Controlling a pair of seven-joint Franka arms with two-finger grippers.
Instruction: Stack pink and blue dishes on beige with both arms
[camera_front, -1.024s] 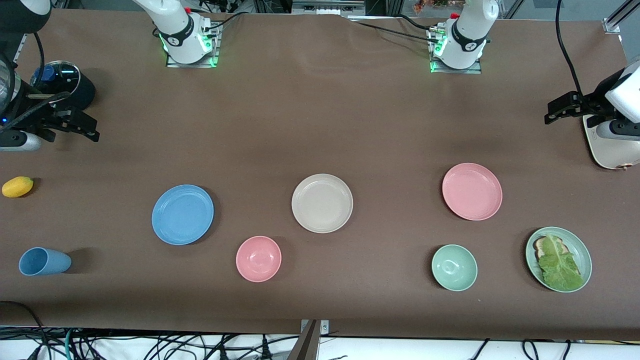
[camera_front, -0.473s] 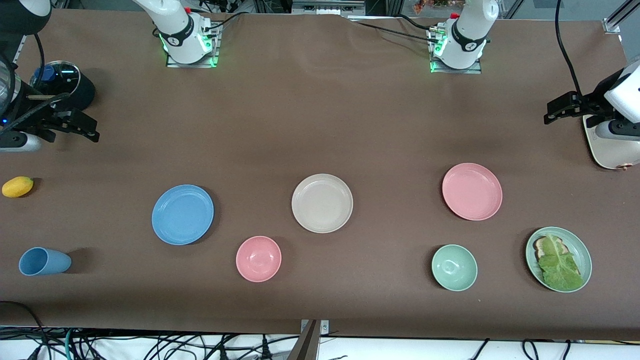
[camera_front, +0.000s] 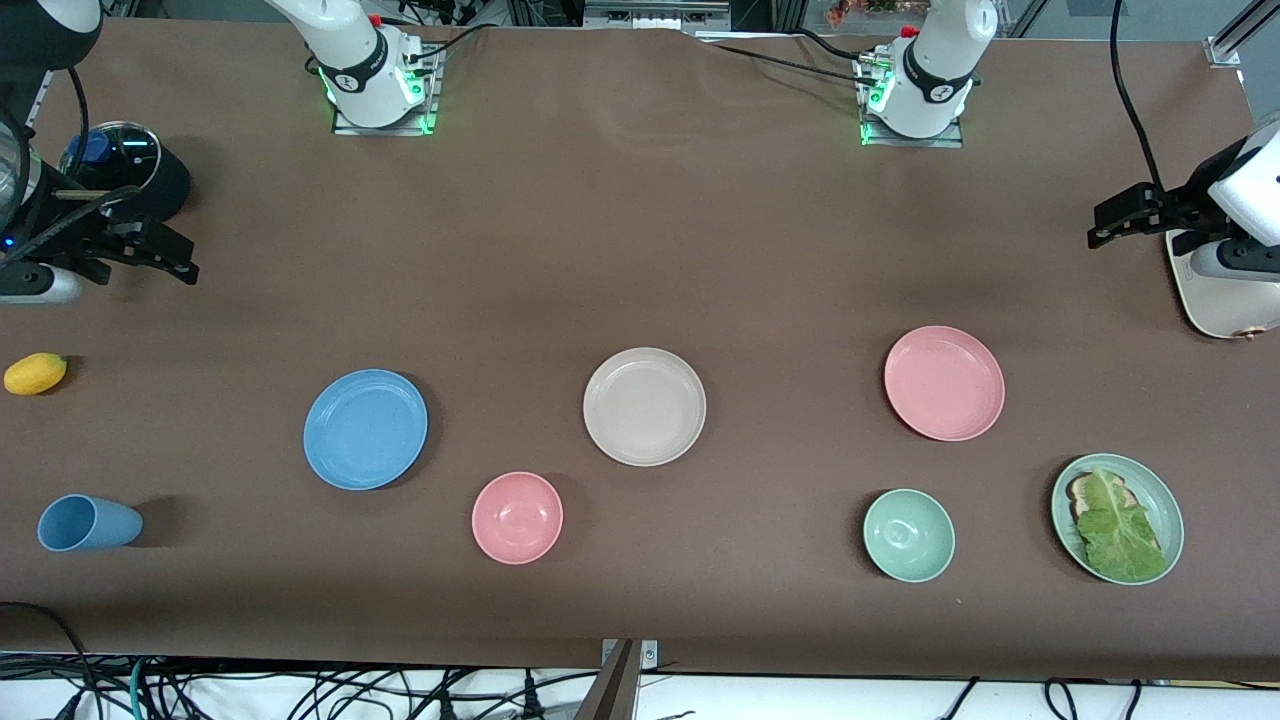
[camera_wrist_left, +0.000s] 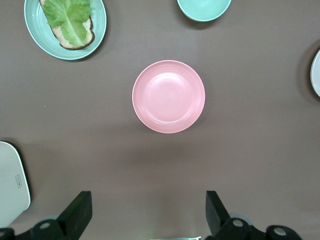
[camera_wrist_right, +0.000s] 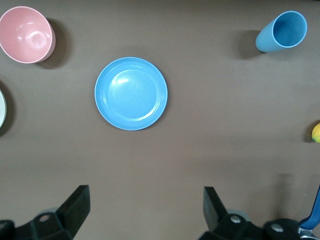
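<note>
The beige plate (camera_front: 644, 406) lies mid-table. The blue plate (camera_front: 365, 429) lies toward the right arm's end and fills the middle of the right wrist view (camera_wrist_right: 131, 93). The pink plate (camera_front: 944, 383) lies toward the left arm's end and is centred in the left wrist view (camera_wrist_left: 168, 96). All three plates are bare. My right gripper (camera_front: 180, 258) hangs high over its end of the table, open and empty (camera_wrist_right: 145, 196). My left gripper (camera_front: 1105, 225) hangs high over the other end, also open and empty (camera_wrist_left: 148, 200).
A pink bowl (camera_front: 517, 517) and a green bowl (camera_front: 908, 535) sit nearer the front camera. A green plate with toast and lettuce (camera_front: 1117, 518), a blue cup on its side (camera_front: 88, 522), a yellow fruit (camera_front: 35, 373), a white appliance (camera_front: 1220, 295) and a lidded black pot (camera_front: 125, 170) stand toward the ends.
</note>
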